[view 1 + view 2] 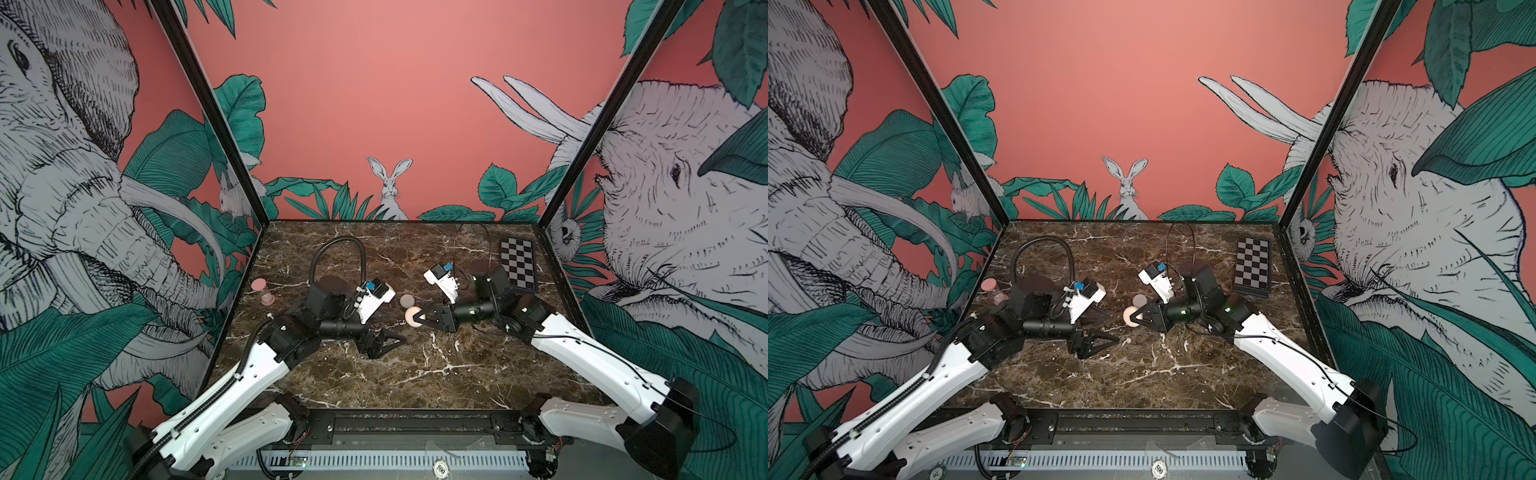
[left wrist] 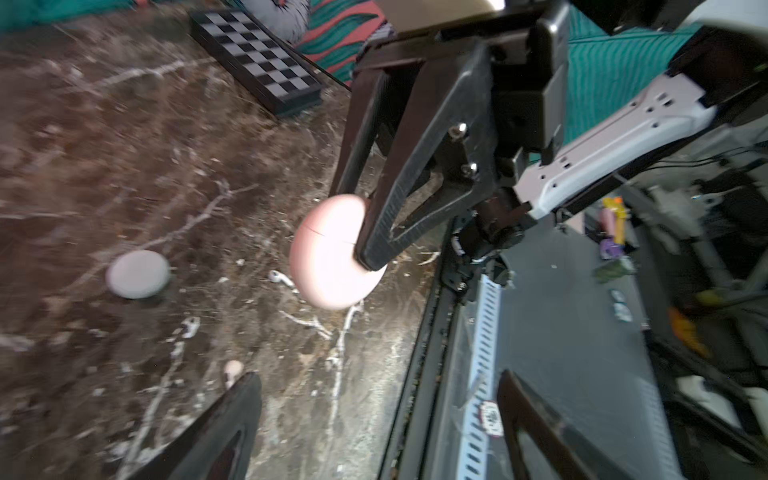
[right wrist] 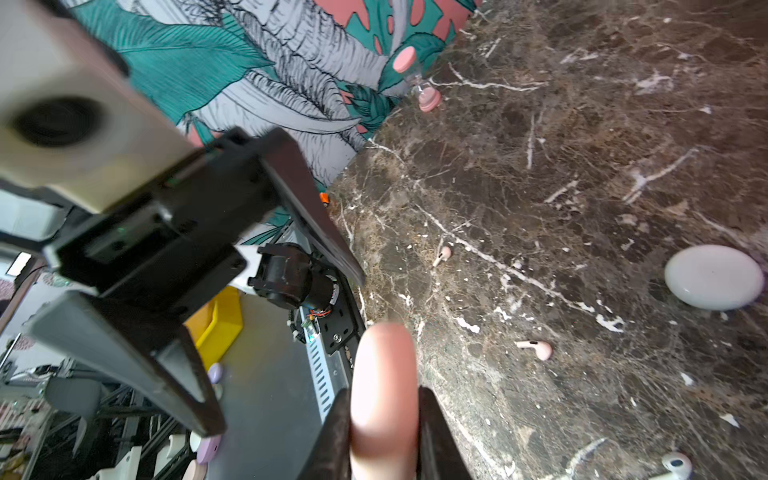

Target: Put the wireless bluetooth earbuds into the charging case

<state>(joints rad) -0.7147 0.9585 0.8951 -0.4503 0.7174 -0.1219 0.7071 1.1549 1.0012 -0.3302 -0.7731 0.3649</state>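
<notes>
The left gripper has its fingers spread and empty, high above the marble table. Farther right, the right gripper pinches the pink charging case, which looks closed. To do this step well, I would straddle that case squarely before closing.

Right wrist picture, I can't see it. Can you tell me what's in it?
The right pincer is shut on a round pink case, seen edge-on. On the brown marble table lie two small pink earbuds, a white earbud and a closed whitish case. The left pincer stands open nearby.
</notes>
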